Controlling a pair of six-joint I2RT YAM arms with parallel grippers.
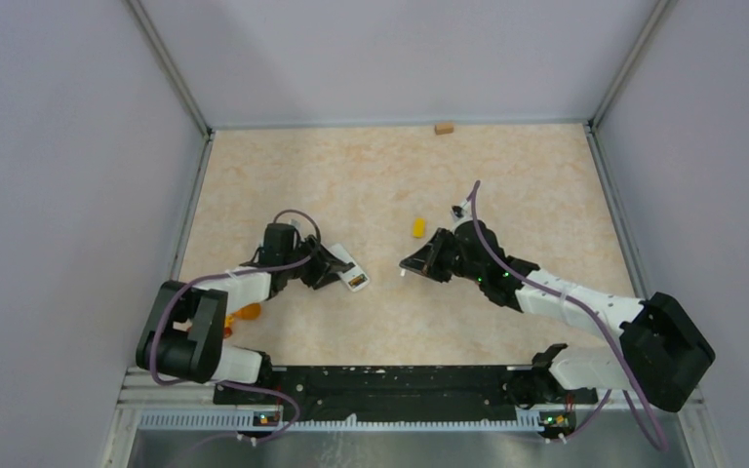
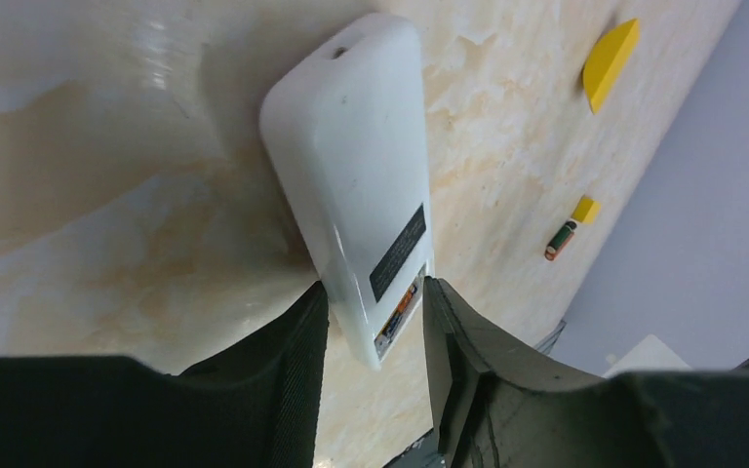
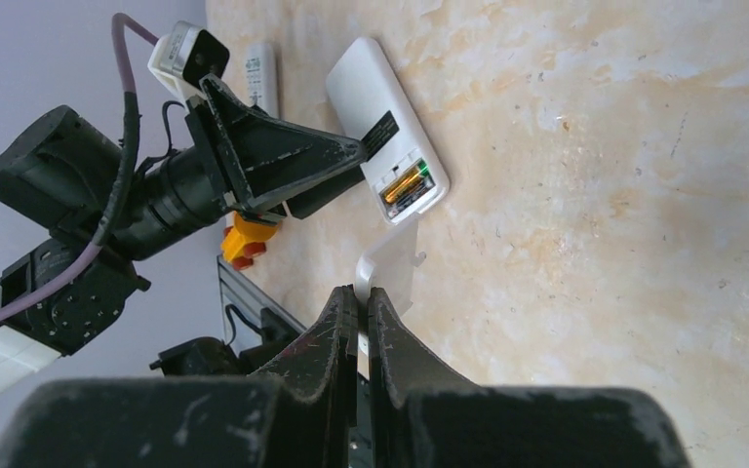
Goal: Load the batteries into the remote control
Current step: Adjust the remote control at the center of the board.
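The white remote control (image 2: 351,166) lies back up on the table, also in the top view (image 1: 353,276). Its open battery recess (image 3: 405,183) holds batteries, gold-orange and green. My left gripper (image 2: 374,312) is part open around the remote's recess end, a finger by each long side. My right gripper (image 3: 362,292) is shut on the thin white battery cover (image 3: 392,263) and holds it just short of the recess. In the top view it (image 1: 410,265) is right of the remote. One loose orange-and-black battery (image 2: 560,240) lies on the table beyond the remote.
A second white remote with buttons (image 3: 261,73) lies behind the left arm. An orange piece (image 1: 245,314) lies by the left arm's base. A yellow wedge (image 1: 417,227) and a small yellow block (image 2: 585,209) lie mid-table. A wooden block (image 1: 443,128) sits at the back wall.
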